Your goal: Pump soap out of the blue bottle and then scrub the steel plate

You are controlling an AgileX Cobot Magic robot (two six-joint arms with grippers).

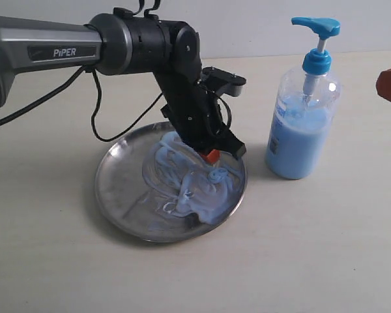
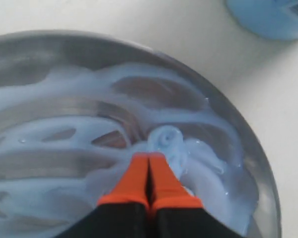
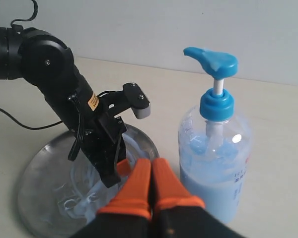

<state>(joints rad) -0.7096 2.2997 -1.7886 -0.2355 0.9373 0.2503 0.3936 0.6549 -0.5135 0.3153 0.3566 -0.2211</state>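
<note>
Pale table (image 1: 313, 261) surface fills the work area, with a plain light wall (image 1: 247, 26) behind it.

1. Steel plate (image 1: 117, 189): lies flat on the table, left of centre in the exterior view. Its left part is bare, shiny metal.
2. Soap (image 1: 202, 189): pale blue smears and swirls cover the middle and right part of the plate, with a small curled blob (image 2: 166, 139) among them.
3. Left claw (image 2: 149, 163): the orange fingers are pressed together with nothing between them. The left arm (image 1: 182, 85) reaches down over the plate, and the tips sit in the soap directly beside the curled blob. Contact with the metal underneath cannot be determined.
4. Blue bottle (image 1: 300, 137): stands upright on the table just right of the plate and apart from its rim. The pump head (image 1: 316, 27) is raised, with the spout pointing toward the plate side. Light blue liquid fills roughly the lower two thirds.
5. Right claw (image 3: 150, 173): the orange fingers are together and hold nothing. It is clear of the plate, near the bottle but not touching it.
</note>
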